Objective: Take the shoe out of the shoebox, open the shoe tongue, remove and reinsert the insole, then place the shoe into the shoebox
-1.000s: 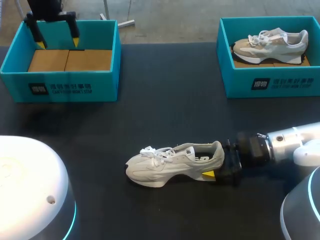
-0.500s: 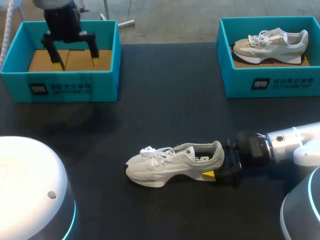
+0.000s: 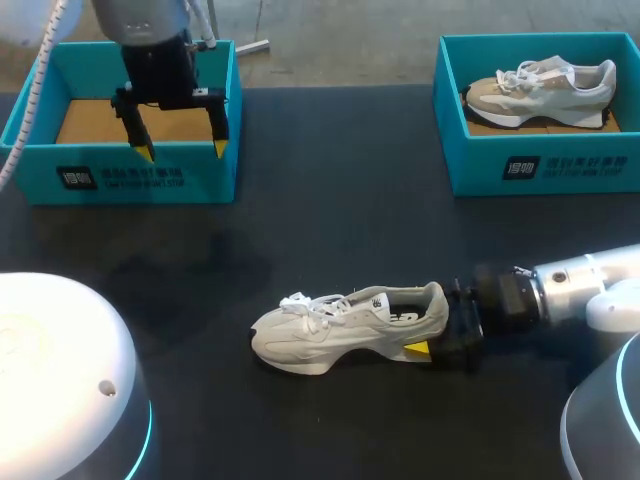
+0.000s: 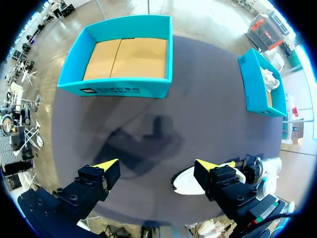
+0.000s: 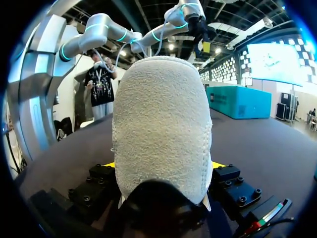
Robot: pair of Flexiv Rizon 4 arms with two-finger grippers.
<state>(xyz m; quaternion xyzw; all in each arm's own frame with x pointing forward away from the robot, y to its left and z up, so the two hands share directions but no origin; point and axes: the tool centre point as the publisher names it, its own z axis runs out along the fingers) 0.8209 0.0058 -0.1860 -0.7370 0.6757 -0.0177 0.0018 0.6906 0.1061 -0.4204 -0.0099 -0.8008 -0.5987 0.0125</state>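
Observation:
A pale grey sneaker lies on its sole on the dark table, toe to the left. My right gripper is shut on its heel from the right. In the right wrist view the heel fills the space between the fingers of that gripper, with a yellow tip on each side. My left gripper hangs open and empty above the front wall of the empty teal shoebox at the back left. From the left wrist view, the gripper looks down on that shoebox and the sneaker's toe.
A second teal shoebox at the back right holds another pale sneaker; it also shows beyond my left gripper. Bare dark table spreads between the boxes and the sneaker.
My left arm has swung from the back of the left shoebox forward and to the right, over its front wall, fingers still open. The right gripper and the sneaker have not moved.

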